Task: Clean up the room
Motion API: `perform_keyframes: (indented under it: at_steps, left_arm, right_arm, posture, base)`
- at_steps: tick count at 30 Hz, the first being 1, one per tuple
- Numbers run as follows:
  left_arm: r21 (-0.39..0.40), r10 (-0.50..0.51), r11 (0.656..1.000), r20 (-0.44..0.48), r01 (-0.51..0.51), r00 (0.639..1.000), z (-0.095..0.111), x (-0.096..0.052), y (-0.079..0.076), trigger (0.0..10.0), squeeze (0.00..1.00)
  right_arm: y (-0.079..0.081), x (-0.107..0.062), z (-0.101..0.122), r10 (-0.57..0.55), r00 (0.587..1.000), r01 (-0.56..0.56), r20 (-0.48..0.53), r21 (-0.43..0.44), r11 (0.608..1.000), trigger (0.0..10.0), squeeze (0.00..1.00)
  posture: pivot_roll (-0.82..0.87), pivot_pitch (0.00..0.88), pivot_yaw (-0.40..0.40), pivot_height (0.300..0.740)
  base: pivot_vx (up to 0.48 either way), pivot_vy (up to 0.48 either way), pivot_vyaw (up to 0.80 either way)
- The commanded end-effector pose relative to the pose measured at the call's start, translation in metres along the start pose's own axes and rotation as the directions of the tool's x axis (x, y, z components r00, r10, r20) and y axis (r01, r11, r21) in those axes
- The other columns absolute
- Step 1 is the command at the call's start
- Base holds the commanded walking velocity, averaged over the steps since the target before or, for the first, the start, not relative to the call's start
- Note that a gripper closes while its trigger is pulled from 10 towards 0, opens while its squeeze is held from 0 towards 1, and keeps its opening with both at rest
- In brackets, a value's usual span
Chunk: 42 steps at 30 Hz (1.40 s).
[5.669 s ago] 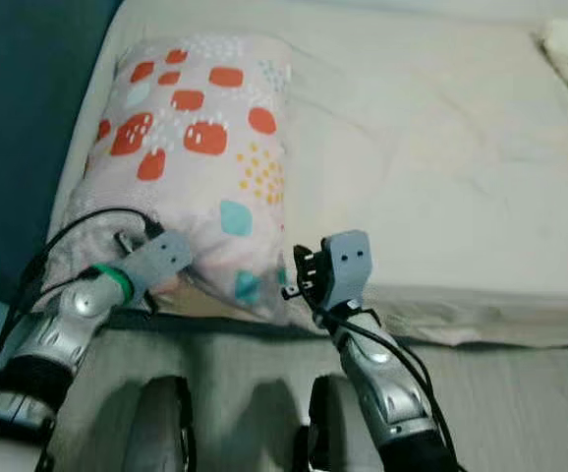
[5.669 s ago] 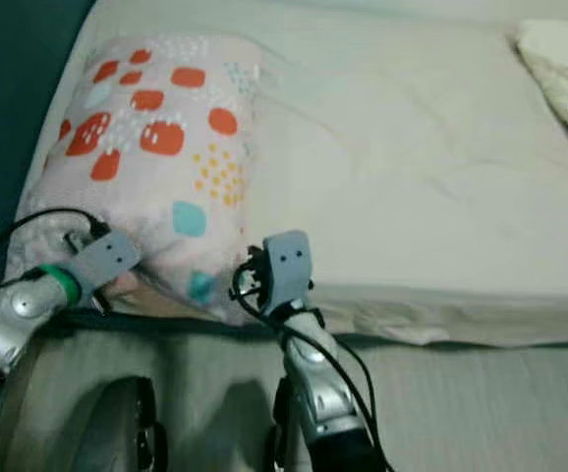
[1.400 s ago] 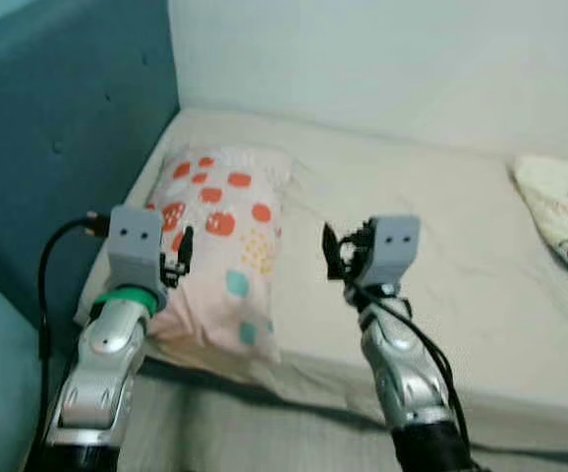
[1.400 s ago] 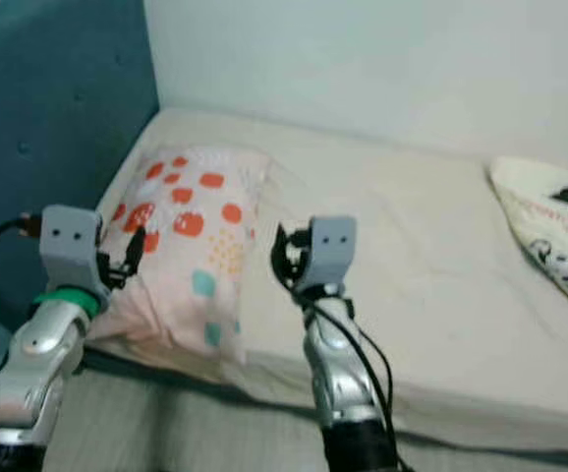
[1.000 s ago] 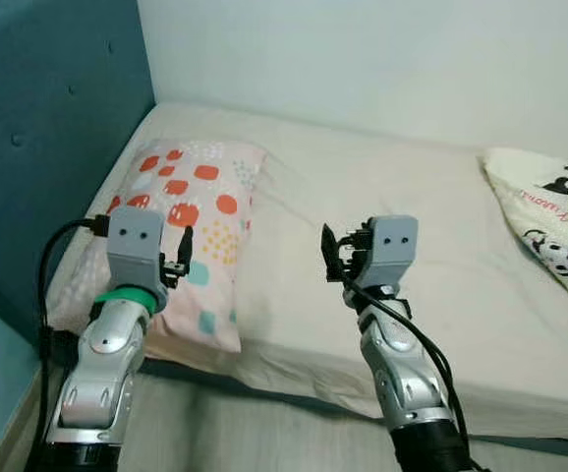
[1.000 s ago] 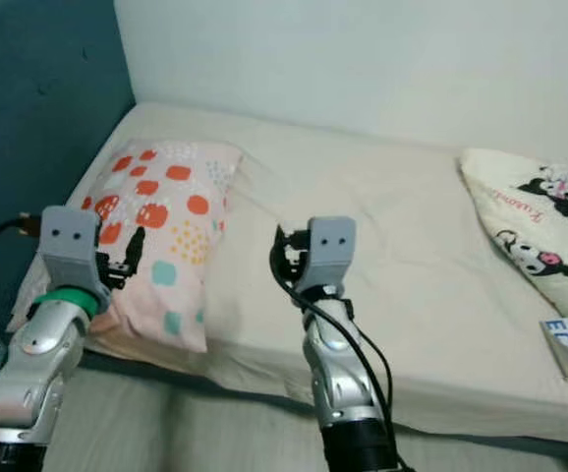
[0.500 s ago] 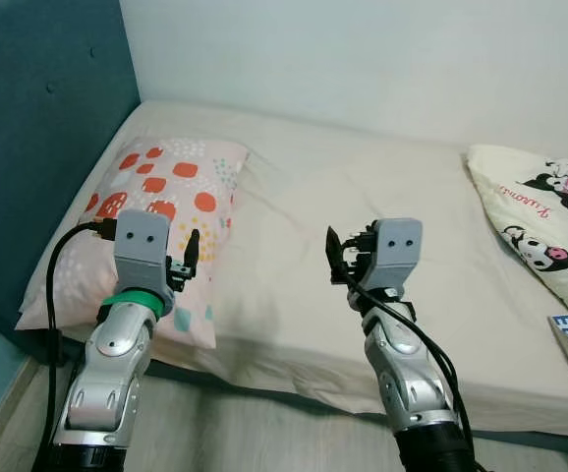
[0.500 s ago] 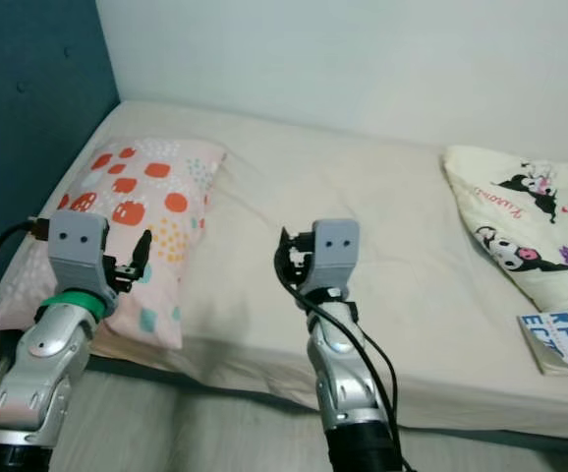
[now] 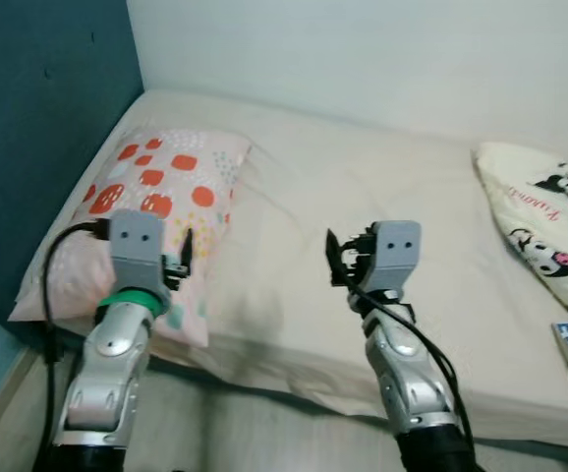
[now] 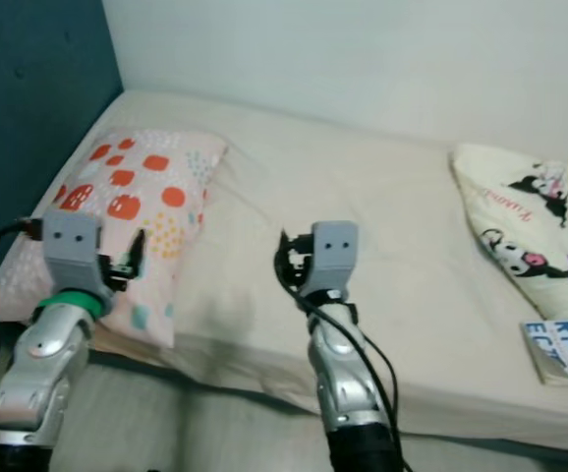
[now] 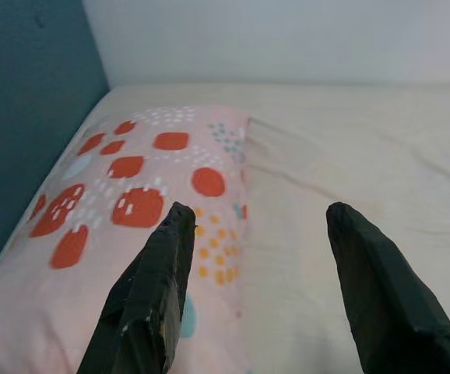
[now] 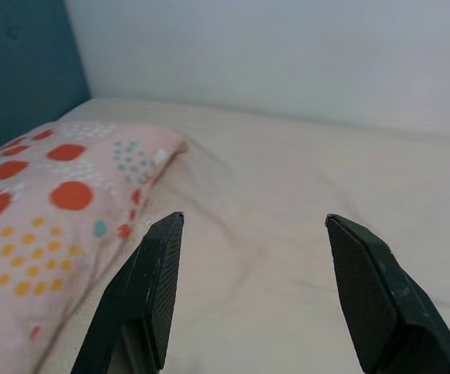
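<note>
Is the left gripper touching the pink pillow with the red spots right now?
Apart. In the left wrist view, the left gripper has its black fingers open and holding nothing, raised over the pink spotted pillow with no contact.

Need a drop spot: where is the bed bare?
Bare sheet lies between the spotted pillow on the left and the cartoon pillow on the right. The right edge is crowded: a book lies below the cartoon pillow.

Cartoon pillow: its far side is cut off by the picture's right edge.
Book: cut by the right edge; cover lettering too blurred to read.
Spotted pillow: near corner hidden behind the left claw and its arm.
Bed: front edge partly hidden behind both arms.
</note>
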State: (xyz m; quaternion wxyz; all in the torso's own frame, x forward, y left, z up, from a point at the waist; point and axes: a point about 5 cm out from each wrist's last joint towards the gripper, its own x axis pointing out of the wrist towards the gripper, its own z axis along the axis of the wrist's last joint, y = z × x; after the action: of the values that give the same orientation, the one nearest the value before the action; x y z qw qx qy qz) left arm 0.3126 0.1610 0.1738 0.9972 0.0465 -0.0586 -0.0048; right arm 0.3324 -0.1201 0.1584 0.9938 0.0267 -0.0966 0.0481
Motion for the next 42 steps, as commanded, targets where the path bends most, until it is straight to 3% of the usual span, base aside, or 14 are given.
perform_keyframes:
  at_steps: [1,16,42]
  left_arm:
    - [0.001,0.011,1.000,-0.017,-0.011,1.000,-0.0052,-0.0022,0.0030,10.0,0.00]
    - [0.001,0.005,1.000,-0.012,-0.005,1.000,-0.0043,-0.0011,0.0026,10.0,0.00]
    - [-0.002,-0.005,1.000,-0.002,0.005,1.000,-0.0027,0.0005,0.0018,10.0,0.00]
  right_arm:
    - [0.0034,-0.0026,-0.0046,0.008,1.000,-0.008,-0.015,0.006,1.000,10.0,0.00]
    - [0.0034,-0.0021,-0.0047,0.007,1.000,-0.007,-0.015,0.005,1.000,10.0,0.00]
    - [0.0035,-0.0011,-0.0049,0.011,1.000,-0.011,-0.013,0.001,1.000,10.0,0.00]
  posture:
    - [0.05,0.086,-0.014,0.740]
    - [0.05,0.084,-0.013,0.740]
    - [0.05,0.076,-0.013,0.740]
  base:
    - [0.000,-0.259,0.00]
    - [0.000,-0.266,0.00]
    - [0.271,-0.336,0.00]
